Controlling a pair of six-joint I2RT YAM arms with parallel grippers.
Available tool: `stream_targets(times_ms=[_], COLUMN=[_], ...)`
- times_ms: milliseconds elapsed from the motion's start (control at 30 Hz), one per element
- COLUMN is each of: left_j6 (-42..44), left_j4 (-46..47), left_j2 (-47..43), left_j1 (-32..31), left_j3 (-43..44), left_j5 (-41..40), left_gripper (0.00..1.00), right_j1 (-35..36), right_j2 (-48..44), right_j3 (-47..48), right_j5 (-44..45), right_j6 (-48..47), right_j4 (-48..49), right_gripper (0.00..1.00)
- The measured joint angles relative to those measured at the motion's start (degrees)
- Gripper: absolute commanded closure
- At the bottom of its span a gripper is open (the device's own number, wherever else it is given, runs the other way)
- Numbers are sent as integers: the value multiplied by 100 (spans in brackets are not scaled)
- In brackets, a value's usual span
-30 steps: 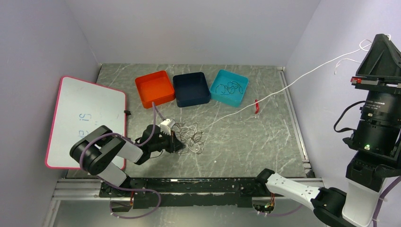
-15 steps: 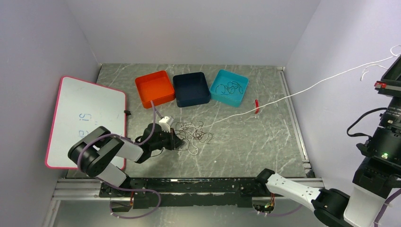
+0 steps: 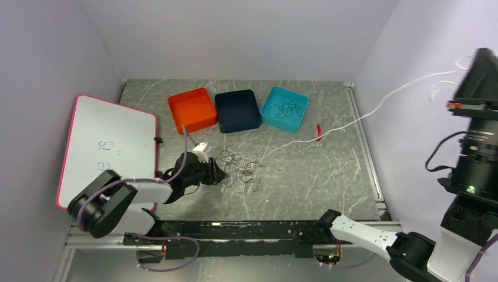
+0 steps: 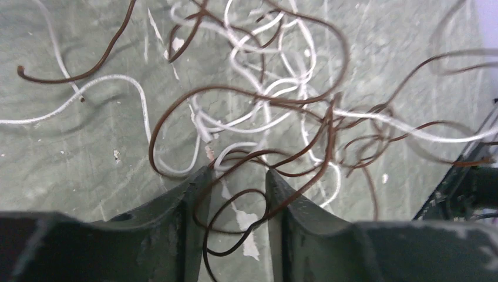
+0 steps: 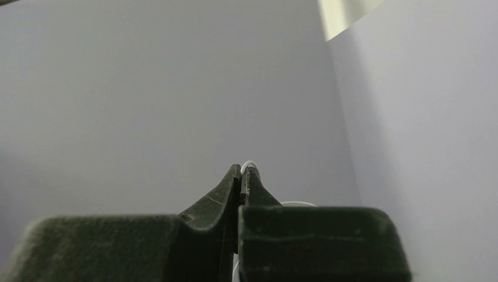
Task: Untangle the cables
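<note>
Tangle of thin brownish-red and white cables lying in curly loops on the grey marbled table, left of centre; one long white cable rises from it to the upper right, where the right gripper is clamped on it, fingers pressed together. Left gripper sits low at the tangle's near-left edge, jaws parted, with brownish-red loops lying in the gap between its fingers. Behind stand a square orange tray, a dark blue tray and a teal tray holding thin black cables; a pink-rimmed whiteboard lies at far left
</note>
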Motion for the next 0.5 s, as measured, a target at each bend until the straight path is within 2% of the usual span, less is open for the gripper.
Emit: stream_targets(times_ms=[200, 267, 300, 500], left_j6=[339, 492, 575, 973], left_j4=[-1040, -1412, -1569, -2371], left_j2=[-1320, -1794, -2024, -3032], left_j1=[0, 0, 0, 0], left_j3=[136, 304, 382, 723], left_j5=[-221, -328, -376, -483], left_gripper=[32, 9, 2, 0], right_j1=[11, 15, 17, 22], right_j2=[358, 549, 658, 1198], right_j3=[-181, -319, -387, -518], right_j5=[-855, -1239, -1436, -2415], right_j6=[1213, 1550, 1698, 2249], right_j4=[-927, -1147, -1261, -1735], right_gripper=[100, 100, 100, 100])
